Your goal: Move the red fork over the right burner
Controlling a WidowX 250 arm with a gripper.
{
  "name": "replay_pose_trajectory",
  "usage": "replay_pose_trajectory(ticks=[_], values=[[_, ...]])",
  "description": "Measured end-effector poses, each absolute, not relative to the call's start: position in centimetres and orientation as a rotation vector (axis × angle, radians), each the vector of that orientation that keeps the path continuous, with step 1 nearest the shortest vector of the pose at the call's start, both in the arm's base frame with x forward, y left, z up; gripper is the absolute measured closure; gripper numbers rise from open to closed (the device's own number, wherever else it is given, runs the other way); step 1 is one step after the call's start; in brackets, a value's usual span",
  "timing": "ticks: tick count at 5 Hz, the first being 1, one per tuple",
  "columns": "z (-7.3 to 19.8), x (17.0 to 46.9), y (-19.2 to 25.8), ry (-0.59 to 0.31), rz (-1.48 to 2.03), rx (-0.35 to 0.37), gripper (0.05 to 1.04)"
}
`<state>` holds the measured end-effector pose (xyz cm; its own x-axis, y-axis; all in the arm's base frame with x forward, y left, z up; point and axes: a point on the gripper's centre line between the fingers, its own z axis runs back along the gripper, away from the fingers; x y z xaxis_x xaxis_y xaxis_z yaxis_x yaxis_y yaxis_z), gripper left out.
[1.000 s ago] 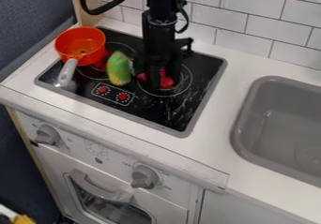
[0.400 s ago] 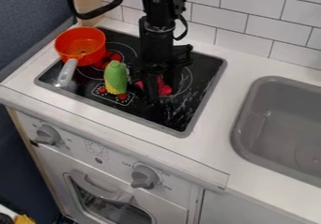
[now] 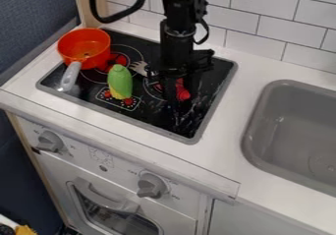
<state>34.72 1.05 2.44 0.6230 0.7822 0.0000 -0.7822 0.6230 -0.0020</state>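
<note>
Camera view from above: your red fork (image 3: 183,91) slants across the stove top (image 3: 216,88), its pale tines (image 3: 138,68) pointing back and left between the two burners, its red handle by the end effector (image 3: 170,92) at the right burner (image 3: 157,87). You can't tell from here whether the end effector is wide, narrow or pinched on the handle; the black parts merge with the dark glass. Expect a light, stiff toy, probably smooth plastic, unlikely to break but apt to swivel if you take it near one end. Your best hold is across the middle of the handle, close to the balance point, pinching square to its length. Compared with the last frame, the arm and the red handle have both shifted toward the counter's sink side, and the tines have come clear of the green toy vegetable (image 3: 120,82). That vegetable lies nearer the stove's front edge than in the first frame, while the orange pan (image 3: 85,48) hasn't moved from the back left corner.
</note>
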Motion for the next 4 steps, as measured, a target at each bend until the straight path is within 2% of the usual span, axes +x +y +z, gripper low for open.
replay_pose_trajectory(ticks=[1, 2, 3, 4], values=[[2.1, 35.2, 1.1, -0.002, 0.864, 0.001, 0.243], [2.1, 35.2, 1.1, 0.003, 0.860, 0.000, 0.074], [2.2, 35.1, 1.1, 0.005, 0.854, 0.001, 0.078], [3.6, 35.2, 1.0, -0.032, 0.823, -0.017, 0.083]])
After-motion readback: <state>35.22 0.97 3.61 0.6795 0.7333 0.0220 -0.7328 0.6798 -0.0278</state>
